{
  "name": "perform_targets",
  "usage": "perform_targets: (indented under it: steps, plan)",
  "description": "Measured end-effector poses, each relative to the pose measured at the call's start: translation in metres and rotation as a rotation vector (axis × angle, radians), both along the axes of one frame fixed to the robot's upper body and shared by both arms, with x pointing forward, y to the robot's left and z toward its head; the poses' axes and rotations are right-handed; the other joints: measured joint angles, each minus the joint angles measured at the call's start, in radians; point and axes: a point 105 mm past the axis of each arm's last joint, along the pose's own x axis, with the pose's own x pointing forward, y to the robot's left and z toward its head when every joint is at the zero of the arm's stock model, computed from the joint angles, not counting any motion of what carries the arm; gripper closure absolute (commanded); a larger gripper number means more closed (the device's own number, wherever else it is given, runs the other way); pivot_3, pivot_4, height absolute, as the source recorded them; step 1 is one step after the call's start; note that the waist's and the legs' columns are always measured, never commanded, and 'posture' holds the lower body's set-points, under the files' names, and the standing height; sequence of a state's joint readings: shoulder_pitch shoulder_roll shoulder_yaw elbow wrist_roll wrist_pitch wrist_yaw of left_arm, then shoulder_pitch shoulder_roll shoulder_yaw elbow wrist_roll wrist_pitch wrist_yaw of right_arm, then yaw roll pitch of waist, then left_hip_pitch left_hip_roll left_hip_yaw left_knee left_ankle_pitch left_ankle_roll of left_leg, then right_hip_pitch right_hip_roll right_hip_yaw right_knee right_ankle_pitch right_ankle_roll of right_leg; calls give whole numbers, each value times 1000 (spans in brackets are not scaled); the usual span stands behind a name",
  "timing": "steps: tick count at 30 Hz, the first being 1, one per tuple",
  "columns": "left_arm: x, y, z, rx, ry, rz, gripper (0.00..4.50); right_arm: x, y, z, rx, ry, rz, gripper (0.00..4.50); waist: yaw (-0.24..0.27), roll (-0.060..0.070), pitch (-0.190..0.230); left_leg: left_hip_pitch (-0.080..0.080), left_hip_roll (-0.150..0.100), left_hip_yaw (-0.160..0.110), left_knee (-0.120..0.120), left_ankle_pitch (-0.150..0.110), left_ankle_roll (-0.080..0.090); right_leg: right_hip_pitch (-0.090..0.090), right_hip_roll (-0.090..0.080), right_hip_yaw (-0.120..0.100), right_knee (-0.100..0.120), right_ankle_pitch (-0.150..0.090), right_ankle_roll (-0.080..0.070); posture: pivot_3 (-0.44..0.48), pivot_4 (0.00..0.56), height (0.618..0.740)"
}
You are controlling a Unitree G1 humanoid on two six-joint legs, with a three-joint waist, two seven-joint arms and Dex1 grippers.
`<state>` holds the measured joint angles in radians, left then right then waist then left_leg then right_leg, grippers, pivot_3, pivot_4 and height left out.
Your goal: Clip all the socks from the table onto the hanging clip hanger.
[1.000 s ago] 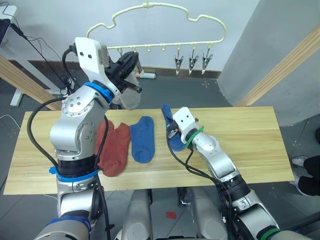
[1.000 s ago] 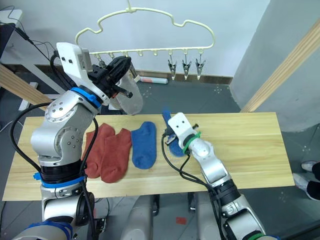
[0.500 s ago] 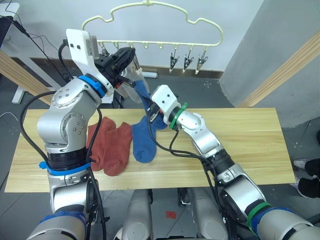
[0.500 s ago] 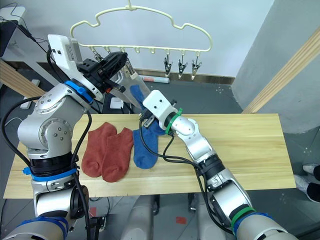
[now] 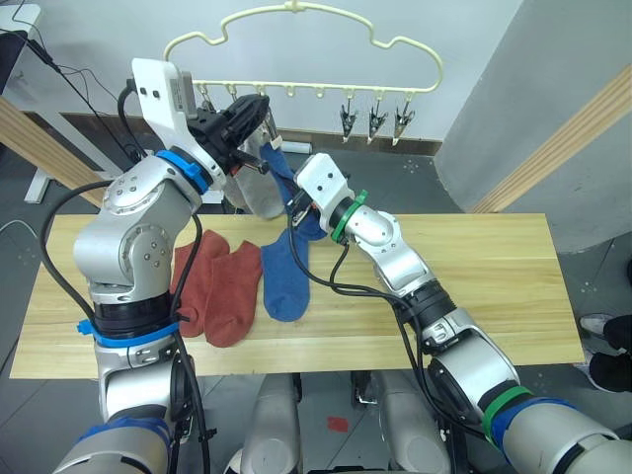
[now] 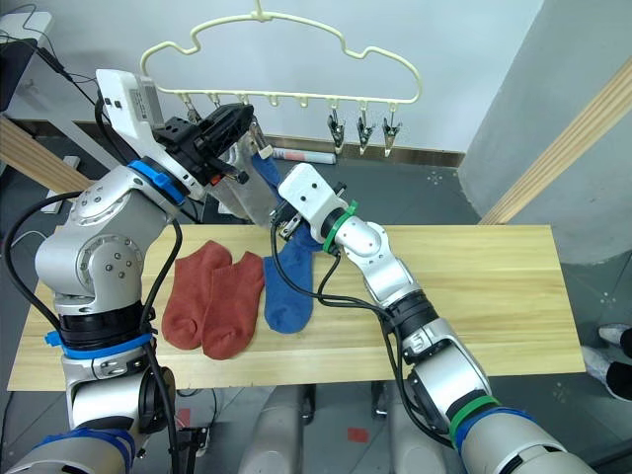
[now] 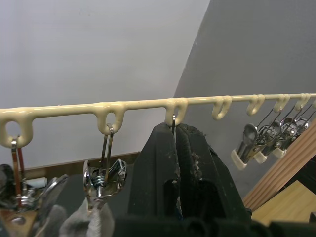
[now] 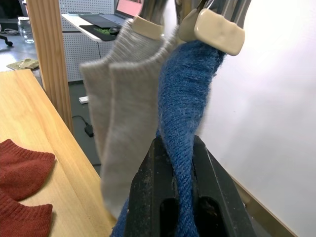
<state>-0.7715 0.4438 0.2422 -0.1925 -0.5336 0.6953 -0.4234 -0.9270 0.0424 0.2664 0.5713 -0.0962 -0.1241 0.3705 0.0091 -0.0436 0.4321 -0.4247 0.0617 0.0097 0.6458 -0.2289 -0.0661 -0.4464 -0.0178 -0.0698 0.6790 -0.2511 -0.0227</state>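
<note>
On the counter [image 5: 474,286], two rust-red socks [image 5: 222,286] lie side by side at the left, with one blue sock [image 5: 286,278] flat just to their right. Above the far edge, the right claw [image 8: 174,163] is clamped on a second blue sock [image 8: 185,108], whose top reaches a clip [image 8: 217,29]. Light grey socks [image 8: 116,98] hang clipped just beside it. Farther back, the left claw [image 7: 177,148] is raised at the clip hanger [image 5: 296,59] bar — fingers pressed together around a clip's wire. Three bare clips [image 5: 378,121] hang at the right.
</note>
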Motion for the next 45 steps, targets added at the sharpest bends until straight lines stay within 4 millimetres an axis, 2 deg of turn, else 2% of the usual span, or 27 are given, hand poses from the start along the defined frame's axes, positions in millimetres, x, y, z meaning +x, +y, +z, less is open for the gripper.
perform_targets:
  steps: [13, 16, 19, 24, 25, 26, 31, 38, 41, 45]
  plan:
    - [-1, -1, -1, 1, 1, 3, 4500, 0, 4, 10, 19, -29, 9, 4458, 0, 0, 0, 0, 0, 0, 0, 0, 0, 0, 0, 0, 0, 0, 0, -7, 432, 740]
    - [-1, -1, -2, 3, 1, 6, 3704, 0, 5, 9, 24, -25, 5, 4500, 0, 0, 0, 0, 0, 0, 0, 0, 0, 0, 0, 0, 0, 0, 0, -6, 431, 740]
    - [-4, -3, 0, 11, -13, -1, 2677, 1, 5, 11, 30, -26, -3, 4500, 1, 0, 0, 0, 0, 0, 0, 0, 0, 0, 0, 0, 0, 0, 0, -4, 428, 740]
    - [-11, -3, 1, 53, -37, -15, 1217, 1, 5, 10, 38, -22, -1, 4500, 1, 0, 0, 0, 0, 0, 0, 0, 0, 0, 0, 0, 1, 0, 0, 2, 423, 740]
    - [-14, -3, 1, 70, -46, -24, 898, 1, 5, 11, 39, -20, 1, 3904, 1, 0, 0, 0, 0, 0, 0, 0, 0, 0, 0, 0, 1, 0, 0, 2, 423, 740]
    - [-16, -3, -1, 82, -49, -33, 892, 1, 5, 10, 40, -15, 3, 3695, 0, 0, 0, 0, 0, 0, 0, 0, 0, 0, 0, 0, 1, 0, 0, 3, 423, 740]
    - [-17, 1, -11, 105, -33, -27, 892, 3, 4, 4, 5, 20, 4, 1920, 1, 0, 0, 0, 0, 0, 0, 0, 0, 0, 0, 0, 1, 0, 0, -1, 420, 740]
    - [-21, 7, -23, 131, -34, -19, 892, -4, -31, -36, -117, 101, -15, 1920, 11, 0, 0, 0, 0, 0, 0, 0, 0, 0, 0, 0, 0, 0, 0, -7, 418, 740]
    - [-28, 10, -25, 184, -44, -40, 892, -20, -53, -51, -182, 129, -13, 1920, 13, 0, 0, 0, 0, -1, 0, 0, 0, 0, 0, 0, 1, 0, 0, -2, 419, 740]
    - [-34, 19, -33, 269, -34, -52, 892, -42, -77, -54, -236, 152, -21, 1920, 12, 0, 0, 1, 0, 0, 0, 0, 0, 0, 0, 1, 1, -3, 5, 11, 415, 740]
